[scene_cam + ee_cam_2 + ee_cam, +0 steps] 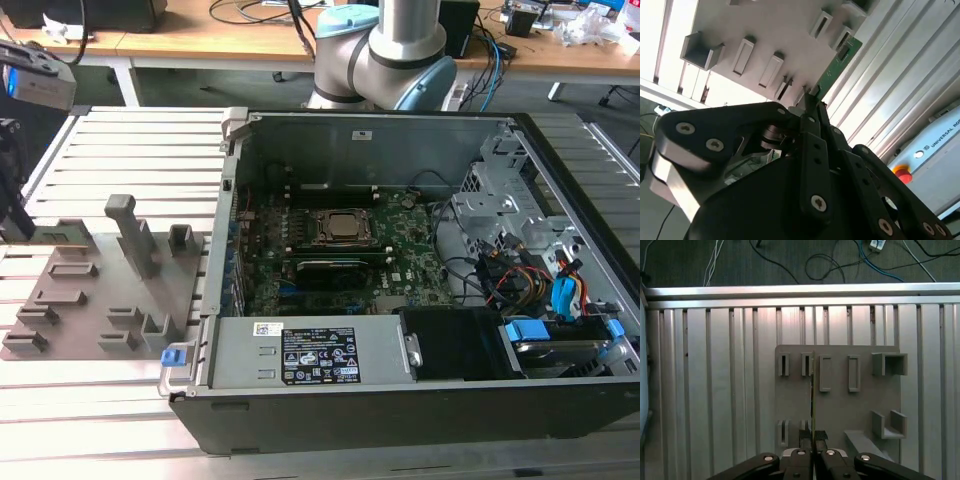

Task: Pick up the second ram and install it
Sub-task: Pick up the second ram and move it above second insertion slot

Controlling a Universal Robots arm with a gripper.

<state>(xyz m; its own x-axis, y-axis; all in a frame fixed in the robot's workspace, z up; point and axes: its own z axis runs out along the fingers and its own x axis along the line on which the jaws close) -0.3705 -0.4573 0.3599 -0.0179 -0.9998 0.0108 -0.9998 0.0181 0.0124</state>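
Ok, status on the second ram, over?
Gripper shut on the second ram. Stick on edge over the grey fixture plate. Plate's slot blocks close beside it.

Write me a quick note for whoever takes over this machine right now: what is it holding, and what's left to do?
Gripper: jaws shut on one end of the second ram.
The second ram is held on edge above the grey fixture plate, at the exterior view's left; already lifted out.
The open computer case with the motherboard lies at that view's right.
Done: the grasp. Left: carrying the stick to the case and installing it.
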